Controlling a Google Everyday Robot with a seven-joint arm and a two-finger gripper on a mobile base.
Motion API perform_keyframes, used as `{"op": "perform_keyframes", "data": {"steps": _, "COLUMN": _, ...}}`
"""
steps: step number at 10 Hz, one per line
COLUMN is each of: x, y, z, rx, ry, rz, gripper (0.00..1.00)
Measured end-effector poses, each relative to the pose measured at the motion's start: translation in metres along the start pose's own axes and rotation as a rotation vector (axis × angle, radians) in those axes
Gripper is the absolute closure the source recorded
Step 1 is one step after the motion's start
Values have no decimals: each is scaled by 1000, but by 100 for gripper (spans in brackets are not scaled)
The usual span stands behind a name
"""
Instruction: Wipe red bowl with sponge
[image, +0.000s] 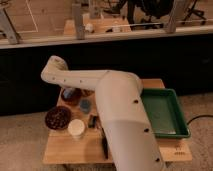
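The red bowl (70, 97) sits at the back left of the wooden table (65, 149). My gripper (67, 91) hangs from the white arm's bent wrist and is down at the bowl, over its inside. A pale blue-grey patch in the bowl under the gripper looks like the sponge (66, 92), but I cannot make out how it is held. The arm (115, 105) sweeps from the lower middle up and to the left, hiding the middle of the table.
A round darker blue cup-like object (85, 105) stands just right of the red bowl. A larger dark brown bowl (57, 118) and a white cup (76, 128) stand in front. Two dark objects (92, 121) (105, 147) lie by the arm. A green tray (166, 112) is on the right.
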Motion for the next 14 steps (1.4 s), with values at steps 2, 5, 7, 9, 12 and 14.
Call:
{"op": "perform_keyframes", "data": {"steps": 2, "x": -10, "y": 2, "z": -2, "rx": 9, "ry": -8, "rz": -25, "gripper": 100}}
{"op": "perform_keyframes", "data": {"steps": 5, "x": -25, "y": 25, "z": -4, "rx": -4, "ry": -21, "rz": -36, "gripper": 100}}
{"op": "perform_keyframes", "data": {"steps": 7, "x": -24, "y": 49, "z": 2, "rx": -38, "ry": -26, "rz": -26, "gripper": 100}}
{"op": "perform_keyframes", "data": {"steps": 9, "x": -11, "y": 69, "z": 5, "rx": -68, "ry": -13, "rz": 4, "gripper": 100}}
{"op": "perform_keyframes", "data": {"steps": 12, "x": 9, "y": 71, "z": 1, "rx": -77, "ry": 20, "rz": 35, "gripper": 100}}
{"op": "perform_keyframes", "data": {"steps": 14, "x": 15, "y": 61, "z": -2, "rx": -67, "ry": 35, "rz": 34, "gripper": 100}}
